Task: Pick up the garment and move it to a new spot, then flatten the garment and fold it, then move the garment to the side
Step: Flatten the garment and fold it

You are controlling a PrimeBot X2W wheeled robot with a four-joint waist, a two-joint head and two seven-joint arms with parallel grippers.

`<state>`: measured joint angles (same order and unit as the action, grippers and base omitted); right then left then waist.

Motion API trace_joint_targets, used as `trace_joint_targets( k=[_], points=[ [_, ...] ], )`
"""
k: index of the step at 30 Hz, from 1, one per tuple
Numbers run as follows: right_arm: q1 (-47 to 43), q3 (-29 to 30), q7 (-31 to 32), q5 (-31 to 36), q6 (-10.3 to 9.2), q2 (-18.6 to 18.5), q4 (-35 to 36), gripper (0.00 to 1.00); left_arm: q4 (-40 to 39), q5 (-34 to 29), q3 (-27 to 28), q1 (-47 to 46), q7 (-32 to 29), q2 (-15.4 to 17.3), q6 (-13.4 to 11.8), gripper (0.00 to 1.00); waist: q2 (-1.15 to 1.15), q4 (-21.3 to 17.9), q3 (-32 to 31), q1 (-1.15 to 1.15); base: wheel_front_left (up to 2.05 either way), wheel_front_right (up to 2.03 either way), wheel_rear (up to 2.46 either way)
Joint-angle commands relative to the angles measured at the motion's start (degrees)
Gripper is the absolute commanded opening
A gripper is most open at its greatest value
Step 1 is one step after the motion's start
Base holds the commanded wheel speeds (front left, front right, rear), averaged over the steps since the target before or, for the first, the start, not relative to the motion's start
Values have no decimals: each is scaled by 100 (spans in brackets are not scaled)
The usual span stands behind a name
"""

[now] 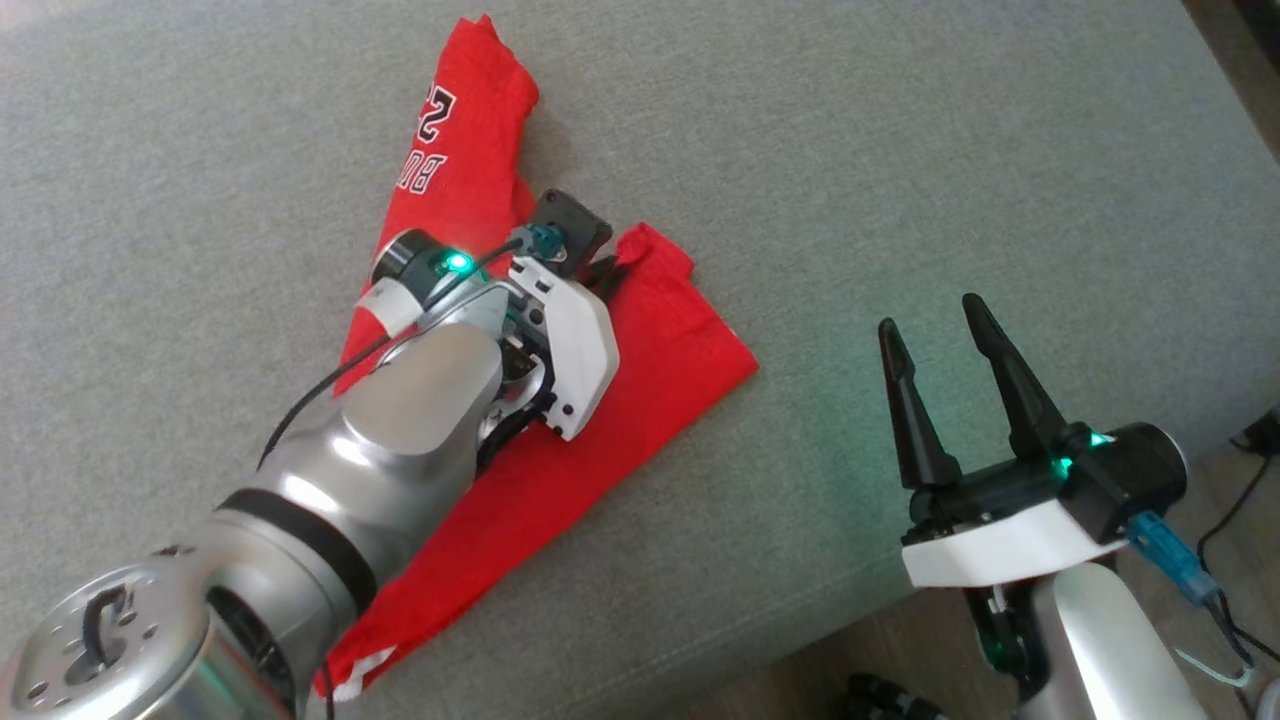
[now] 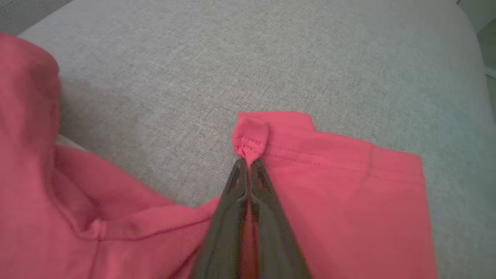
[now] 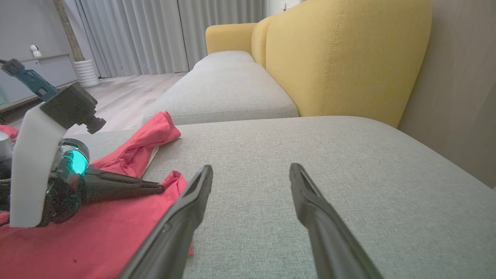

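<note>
Garment: red, on the grey cushion, left half, long axis running from the near edge away.
Left gripper: pressed together, pinching the hem corner.
Right gripper: spread, empty, over the cushion's near right edge; cloth lies leftward.
Nearer arm: left.

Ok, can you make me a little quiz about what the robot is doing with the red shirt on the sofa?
1. True or false: the left gripper is shut on a hem of the red fabric garment with white lettering.
2. What is the right gripper doing? A) pinching the garment; B) open over the grey woven sofa cushion, off the garment; C) pressing a yellow pillow.
3. Fill in: the sofa's upholstered backrest is coloured ____.
Key: 1 true; 2 B; 3 yellow.
</note>
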<state>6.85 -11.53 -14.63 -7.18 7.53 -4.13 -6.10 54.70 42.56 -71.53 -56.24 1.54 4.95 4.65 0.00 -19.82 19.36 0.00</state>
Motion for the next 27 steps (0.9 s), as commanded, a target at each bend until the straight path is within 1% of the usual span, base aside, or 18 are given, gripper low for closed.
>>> trace_joint_targets(
  k=[1,4,6,9,12,14,16,18,20,23,25,27],
  points=[
    [173,-103,-37,-42,-4,26,156,100,-46,27,89,-220,-23,-19,35,0,0,0,-8,0,0,0,0],
    [149,-33,-37,-49,-4,33,142,100,-79,117,88,-176,152,-71,145,0,0,18,-68,0,0,0,0],
    [109,39,-37,-48,-4,35,136,100,-218,174,155,-145,427,-92,162,0,0,53,-142,0,0,0,0],
    [-23,187,-37,-40,-4,19,140,100,-571,224,270,-35,822,-84,80,0,0,167,-297,0,0,0,0],
    [-198,327,-37,-28,-4,-14,158,100,-1231,252,365,171,1046,101,-60,0,0,311,-441,0,0,0,0],
    [-294,414,-37,-15,-4,-20,172,100,-1819,180,414,318,1128,366,-309,0,0,412,-521,0,0,0,0],
    [-368,477,-37,-3,-4,-28,186,100,-2557,210,469,545,1149,679,-472,0,0,503,-593,0,0,0,0],
    [-408,499,-37,11,-4,-44,198,100,-3399,225,481,760,1110,1058,-602,0,0,575,-645,0,0,0,0],
    [-419,500,-37,19,-4,-64,206,100,-4228,233,543,964,1016,1495,-854,0,0,616,-666,0,0,0,0],
    [-422,510,-37,21,-4,-80,232,100,-5416,311,645,1247,873,2073,-1146,0,0,641,-665,0,0,0,0],
    [-417,504,-37,24,-4,-85,247,100,-6038,409,707,1387,786,2359,-1248,0,0,643,-638,0,0,0,0],
    [-399,471,-37,33,-4,-83,245,100,-6380,429,747,1415,695,2568,-1319,0,0,626,-599,0,0,0,0]
  ],
)
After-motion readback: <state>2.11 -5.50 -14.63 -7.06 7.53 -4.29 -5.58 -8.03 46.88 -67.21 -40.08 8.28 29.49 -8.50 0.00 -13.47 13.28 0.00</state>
